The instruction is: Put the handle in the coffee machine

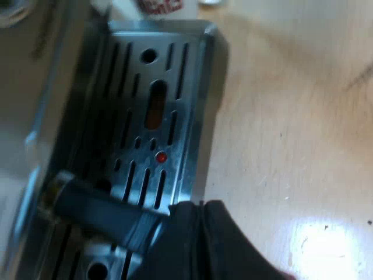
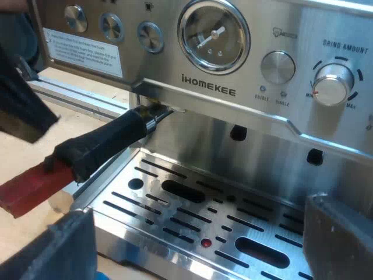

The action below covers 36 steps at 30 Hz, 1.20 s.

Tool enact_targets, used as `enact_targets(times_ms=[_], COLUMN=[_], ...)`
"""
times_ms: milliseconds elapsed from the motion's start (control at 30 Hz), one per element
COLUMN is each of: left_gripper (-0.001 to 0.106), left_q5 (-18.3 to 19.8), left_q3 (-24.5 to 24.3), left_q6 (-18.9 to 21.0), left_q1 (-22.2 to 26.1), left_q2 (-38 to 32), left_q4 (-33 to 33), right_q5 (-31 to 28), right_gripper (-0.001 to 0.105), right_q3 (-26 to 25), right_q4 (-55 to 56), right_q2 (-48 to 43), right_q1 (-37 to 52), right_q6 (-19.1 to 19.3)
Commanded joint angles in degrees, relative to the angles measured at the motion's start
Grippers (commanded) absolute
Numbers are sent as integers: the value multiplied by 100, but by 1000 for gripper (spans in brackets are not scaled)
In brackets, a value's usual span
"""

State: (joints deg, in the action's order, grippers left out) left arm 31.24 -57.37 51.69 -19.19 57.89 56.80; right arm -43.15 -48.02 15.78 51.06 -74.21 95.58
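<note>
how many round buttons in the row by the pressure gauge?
3, in a row on the espresso machine: first button by the pressure gauge, second button mid-row, third button above the label. More may be hidden.

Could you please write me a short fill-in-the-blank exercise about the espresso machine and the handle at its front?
1. The handle at the front of the espresso machine ends in ___.
2. The right gripper hovers over the drip tray with its jaws ___.
3. The name under the round gauge reads ___.
Missing words: red; open; iHOMEKEE.
</note>
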Motion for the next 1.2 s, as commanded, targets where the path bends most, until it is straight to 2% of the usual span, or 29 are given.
enact_targets(times_ms=[33,200,300,333,400,433,467,567,633,800,967,1100,1200], left_gripper=[0,0,0,0,0,0,0,0,0,0,0,0,0], left_q5=[4,-108,-276,-409,-1000,-1060,-1424,-2078,-2185,-2146,-2077,-1797,-1821], left_q3=[-38,-38,-25,-15,-11,-11,-11,-11,-11,-11,20,20,20], left_q6=[334,917,1336,1439,1697,1707,1746,1890,1923,2050,2088,2088,2043], left_q1=[270,528,477,448,367,354,354,354,354,354,354,354,142], left_q2=[-136,-269,-268,-268,-268,-268,-268,-268,-268,-231,293,449,509], left_q4=[13,265,492,504,506,506,506,506,537,584,644,712,731], right_q5=[-27,109,209,209,208,225,233,232,232,232,319,319,319], right_gripper=[74,74,74,74,74,74,74,74,74,74,74,74,74], right_q3=[-48,-48,-48,-48,-48,-48,-48,-48,-48,-48,-48,-48,-48], right_q4=[-9,-9,-9,-9,-9,-9,-9,-9,-9,-9,-9,-9,-9], right_q2=[-53,-53,-53,-53,-53,-53,-53,-53,-53,-53,-53,-53,-53], right_q1=[-13,-13,-13,-13,-13,-13,-13,-13,-13,-13,-13,-13,-13], right_q6=[59,59,59,59,59,59,59,59,59,59,59,59,59])
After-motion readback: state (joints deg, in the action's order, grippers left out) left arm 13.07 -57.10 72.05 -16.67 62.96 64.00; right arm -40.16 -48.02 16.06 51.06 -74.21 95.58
